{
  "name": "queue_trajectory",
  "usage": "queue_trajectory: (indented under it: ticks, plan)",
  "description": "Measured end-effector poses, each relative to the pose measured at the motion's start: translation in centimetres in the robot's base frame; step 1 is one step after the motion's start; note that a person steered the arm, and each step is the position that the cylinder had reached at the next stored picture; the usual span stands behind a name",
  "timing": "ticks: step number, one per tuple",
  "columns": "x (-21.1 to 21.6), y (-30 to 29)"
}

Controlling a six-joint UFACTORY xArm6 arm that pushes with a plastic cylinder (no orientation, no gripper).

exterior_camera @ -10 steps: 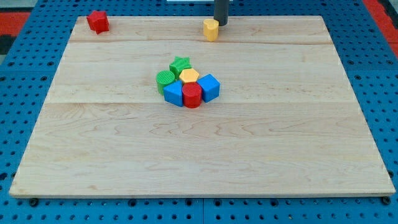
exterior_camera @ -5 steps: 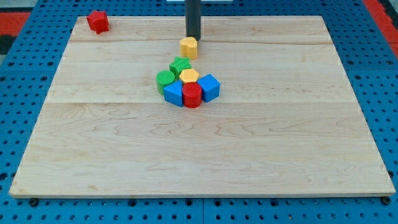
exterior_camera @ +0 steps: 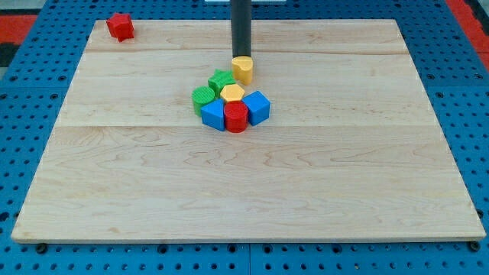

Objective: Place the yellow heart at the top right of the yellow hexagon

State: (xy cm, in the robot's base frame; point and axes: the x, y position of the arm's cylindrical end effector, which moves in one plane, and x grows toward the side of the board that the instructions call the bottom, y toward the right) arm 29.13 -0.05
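Camera view: our tip (exterior_camera: 242,58) stands at the yellow heart (exterior_camera: 243,69), which has moved down from the table (exterior_camera: 367,191) top edge to just upper right of the yellow hexagon (exterior_camera: 232,93), apparently touching. No fingers fitted. Placement looks nearly complete.

A single straight dark grey rod enters from the view's top edge, a little left of centre, and hangs vertically down toward the surface below. Only this rod shows; the arm that carries it lies beyond the top of the view. The rod is smooth, cylindrical and even in width along its visible length. Its lower end, the tip (exterior_camera: 241,58), points straight down in the upper middle of the view, with no tilt to either side.
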Motion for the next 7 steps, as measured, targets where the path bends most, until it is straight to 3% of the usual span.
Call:
queue_trajectory:
  ticks: [4, 7]
  plan:
    - [-0.5, -3.8]
    - [1.4, -1.1]
